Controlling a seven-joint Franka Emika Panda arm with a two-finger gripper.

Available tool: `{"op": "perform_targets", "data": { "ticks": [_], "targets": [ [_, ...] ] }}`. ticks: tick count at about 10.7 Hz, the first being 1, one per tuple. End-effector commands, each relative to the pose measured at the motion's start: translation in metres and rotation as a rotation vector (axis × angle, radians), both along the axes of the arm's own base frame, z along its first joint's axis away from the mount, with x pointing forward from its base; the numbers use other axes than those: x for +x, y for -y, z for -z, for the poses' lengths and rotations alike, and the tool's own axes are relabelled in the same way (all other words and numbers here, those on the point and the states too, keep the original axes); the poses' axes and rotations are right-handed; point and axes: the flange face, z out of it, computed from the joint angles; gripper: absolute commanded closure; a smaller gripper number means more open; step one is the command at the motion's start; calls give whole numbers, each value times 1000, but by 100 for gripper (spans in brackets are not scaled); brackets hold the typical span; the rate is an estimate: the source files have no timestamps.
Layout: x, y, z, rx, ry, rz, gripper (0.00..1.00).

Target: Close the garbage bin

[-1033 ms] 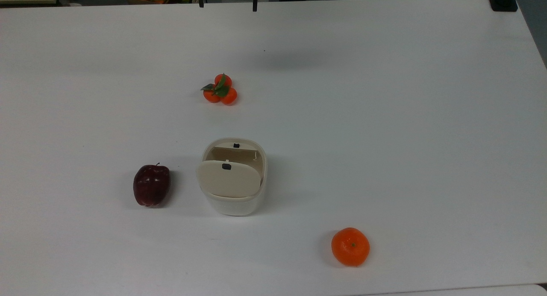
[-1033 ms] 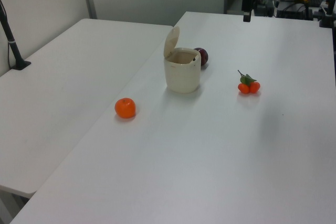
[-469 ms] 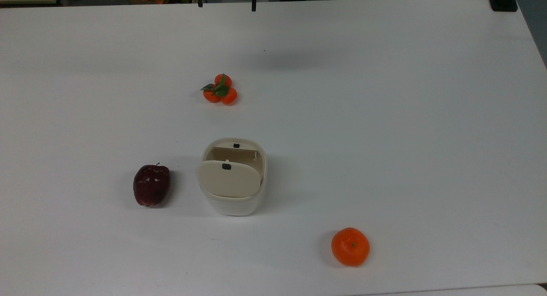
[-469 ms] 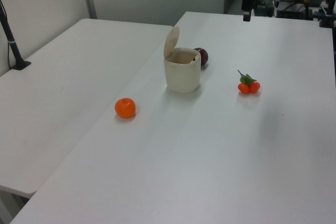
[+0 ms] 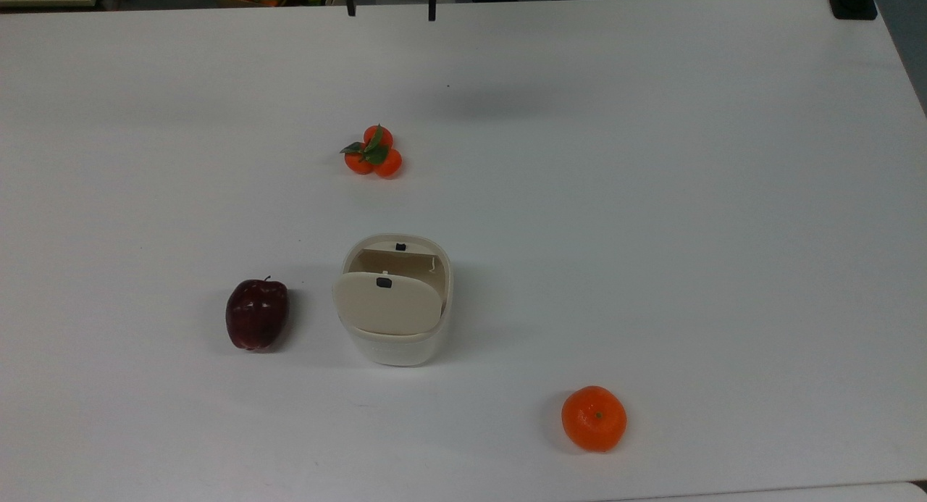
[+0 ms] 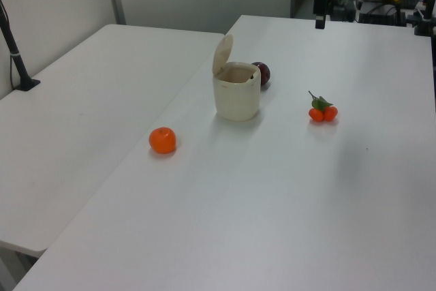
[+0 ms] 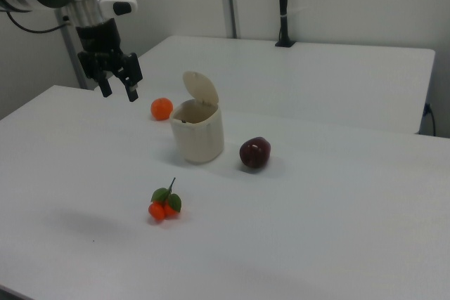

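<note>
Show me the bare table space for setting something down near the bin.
In the top view, the widest bare stretch lies right of the garbage bin, above the orange. Bare table also separates the bin from the tangerine cluster. The tightest spot is the gap between the bin and the apple.
</note>
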Motion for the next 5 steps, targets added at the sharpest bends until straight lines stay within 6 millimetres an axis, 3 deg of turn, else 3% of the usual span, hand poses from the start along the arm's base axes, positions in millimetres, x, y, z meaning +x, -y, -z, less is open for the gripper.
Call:
{"op": "perform_targets", "data": {
  "ticks": [1,2,3,5],
  "targets": [
    [-3,1,-1,24,-8,17,80],
    [0,1,5,23,-16,17,95],
    [1,0,7,23,-16,13,100],
    [9,5,15,14,-19,9,100]
  ]
}}
